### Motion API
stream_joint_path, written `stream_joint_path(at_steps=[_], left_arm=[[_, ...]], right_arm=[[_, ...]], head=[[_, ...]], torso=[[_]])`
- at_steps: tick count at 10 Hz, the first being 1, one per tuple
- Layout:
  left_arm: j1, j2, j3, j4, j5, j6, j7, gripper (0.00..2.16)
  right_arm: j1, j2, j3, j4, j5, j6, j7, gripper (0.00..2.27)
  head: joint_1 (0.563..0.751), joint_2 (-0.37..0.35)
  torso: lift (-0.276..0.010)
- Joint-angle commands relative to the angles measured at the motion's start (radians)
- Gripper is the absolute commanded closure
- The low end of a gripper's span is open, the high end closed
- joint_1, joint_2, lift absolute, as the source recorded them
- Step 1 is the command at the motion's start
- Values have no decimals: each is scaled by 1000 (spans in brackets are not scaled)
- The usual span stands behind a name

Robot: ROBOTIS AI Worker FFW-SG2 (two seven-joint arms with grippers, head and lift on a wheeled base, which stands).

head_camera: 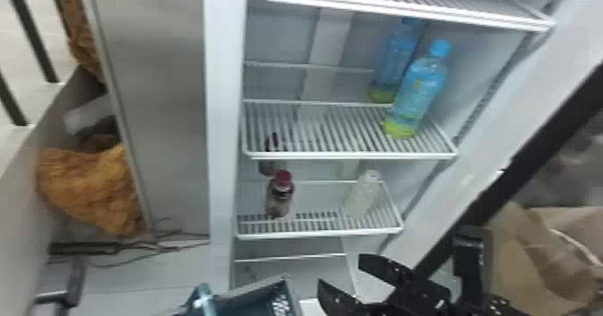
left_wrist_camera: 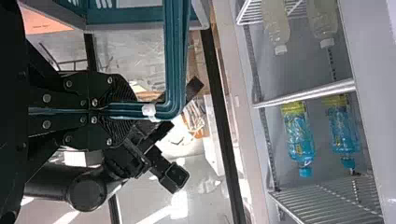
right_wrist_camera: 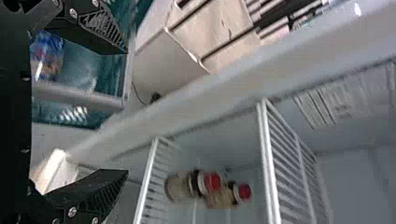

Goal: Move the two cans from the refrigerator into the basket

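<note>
In the head view my right gripper [head_camera: 344, 271] stands open at the lower right, below the fridge shelves. The right wrist view has the right gripper [right_wrist_camera: 126, 112] with its fingers wide apart and nothing held. The grey and teal basket [head_camera: 287, 288] is at the head view's bottom edge, left of that gripper. Inside the basket [right_wrist_camera: 79, 95] lies a blue item with red and white parts [right_wrist_camera: 48, 53]; I cannot tell if it is a can. In the left wrist view my left gripper [left_wrist_camera: 122, 110] is shut on the teal basket handle [left_wrist_camera: 176, 56].
The open refrigerator holds two blue bottles [head_camera: 417, 93] on a middle shelf [head_camera: 314, 129]. Red-capped bottles [head_camera: 280, 198] and a pale bottle [head_camera: 362, 196] stand on the shelf below. The fridge's side wall [head_camera: 222, 135] rises left of the shelves; a brown paper bag [head_camera: 522, 256] is at right.
</note>
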Motion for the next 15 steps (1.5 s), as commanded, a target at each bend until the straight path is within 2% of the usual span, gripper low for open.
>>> stream_joint_path(at_steps=[1, 3, 7, 11, 13, 15], left_arm=[[3, 2, -4, 0, 0, 5, 0, 1199], [5, 2, -4, 0, 0, 5, 1, 1199], [5, -1, 0, 0, 0, 5, 1, 1197], [5, -6, 4, 0, 2, 5, 1, 1197], [10, -7, 8, 0, 2, 5, 1, 1197], [13, -10, 10, 0, 2, 5, 1, 1199]], right_arm=[[34, 13, -49, 15, 18, -89, -4, 150], [71, 28, -95, 83, 22, -273, -7, 151], [113, 39, -145, 236, 0, -555, -1, 151], [196, 42, -153, 263, -56, -727, 24, 151], [248, 77, -195, 253, -44, -847, 19, 151], [255, 94, -199, 292, -56, -926, 8, 151]], head=[[695, -286], [695, -350], [695, -350], [695, -350], [695, -350], [695, -350]], torso=[[-35], [-35], [-35], [-35], [-35], [-35]])
